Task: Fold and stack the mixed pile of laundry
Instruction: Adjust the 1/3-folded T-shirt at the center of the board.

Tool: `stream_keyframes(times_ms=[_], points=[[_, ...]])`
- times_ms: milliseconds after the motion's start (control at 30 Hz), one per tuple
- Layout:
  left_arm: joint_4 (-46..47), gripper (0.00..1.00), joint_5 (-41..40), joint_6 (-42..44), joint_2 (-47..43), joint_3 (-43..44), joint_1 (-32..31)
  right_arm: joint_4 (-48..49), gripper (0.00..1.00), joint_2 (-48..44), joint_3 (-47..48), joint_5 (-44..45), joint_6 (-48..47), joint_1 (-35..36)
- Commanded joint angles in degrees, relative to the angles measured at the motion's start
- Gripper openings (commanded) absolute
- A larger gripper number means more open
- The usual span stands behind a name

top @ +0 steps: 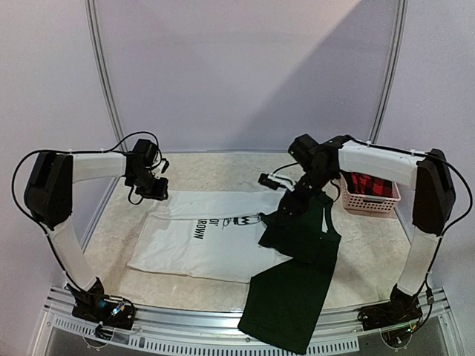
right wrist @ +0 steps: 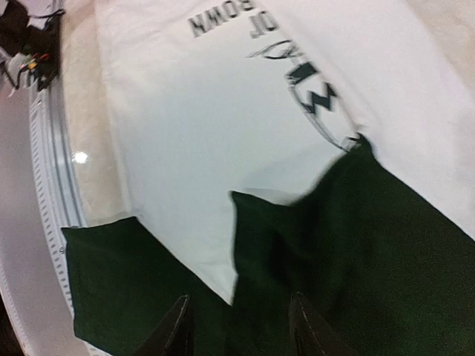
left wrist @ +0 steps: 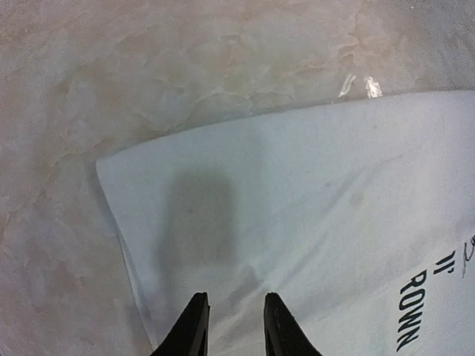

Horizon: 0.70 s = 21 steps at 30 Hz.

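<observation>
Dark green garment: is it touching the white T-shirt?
Touching. The top external view shows the dark green garment lying across the right edge of the white T-shirt. The right wrist view shows the same overlap, green cloth on white.

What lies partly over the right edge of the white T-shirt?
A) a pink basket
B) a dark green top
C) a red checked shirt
B: the dark green top covers that edge of the white T-shirt; the red checked cloth sits in the pink basket.
</observation>
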Motion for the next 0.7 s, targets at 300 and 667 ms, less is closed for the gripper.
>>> stream_keyframes(times_ms=[300, 667], points=[[25.0, 0.43, 13.1, -20.5, -1.6, -2.7, -25.5, 9.1, 0.42, 2.6, -1.7, 13.4, 5.3, -17.0], [37.8, 0.53, 7.8, -31.4, 11.6, -1.6, -35.7, 13.5, 0.33, 14.7, 3.3, 17.8, 6.5, -21.5]])
